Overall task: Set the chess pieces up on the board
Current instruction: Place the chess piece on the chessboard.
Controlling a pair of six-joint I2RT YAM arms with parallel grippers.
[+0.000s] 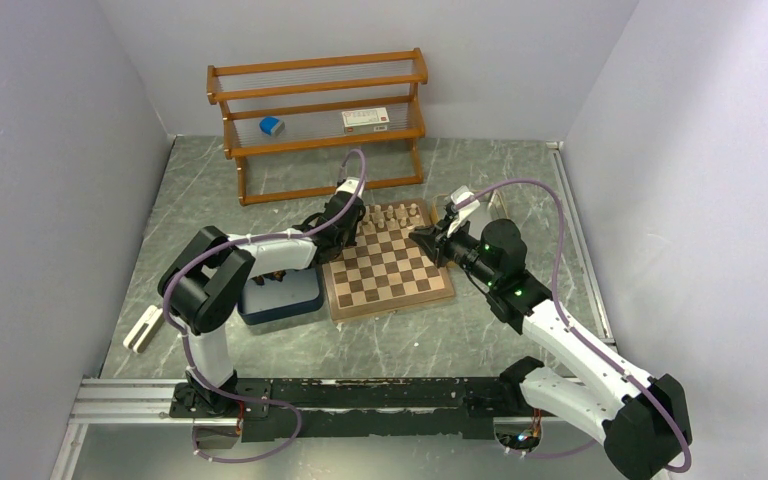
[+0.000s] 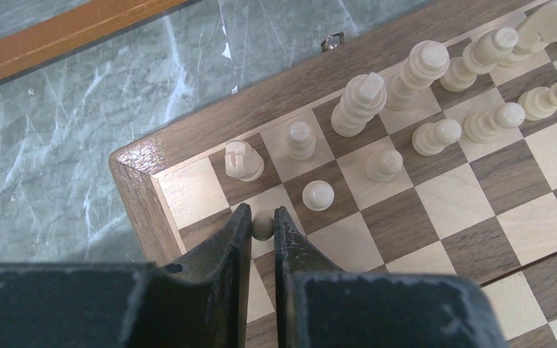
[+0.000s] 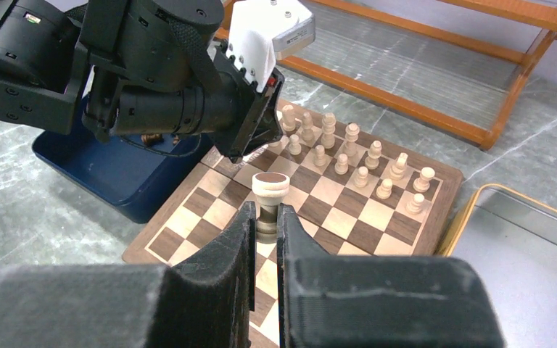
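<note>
Near the checked wooden chessboard's (image 2: 210, 134) far-left corner, left gripper (image 2: 262, 217) pinches a cream pawn (image 2: 262, 227), seemingly filling the row. Right gripper (image 3: 265, 217) clamps a cream rook-like piece (image 3: 270, 187).

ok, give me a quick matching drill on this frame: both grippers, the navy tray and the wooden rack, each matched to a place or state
Things:
1. left gripper
2. right gripper
3. navy tray
4. wooden rack

Places or states:
A. at the far end of the table, behind the board
B. shut on a small round-headed piece near the board's corner
C. beside the board, on the left arm's side
D. shut on a flat-topped cream piece over the board

Pairs: 1-B, 2-D, 3-C, 4-A
</note>
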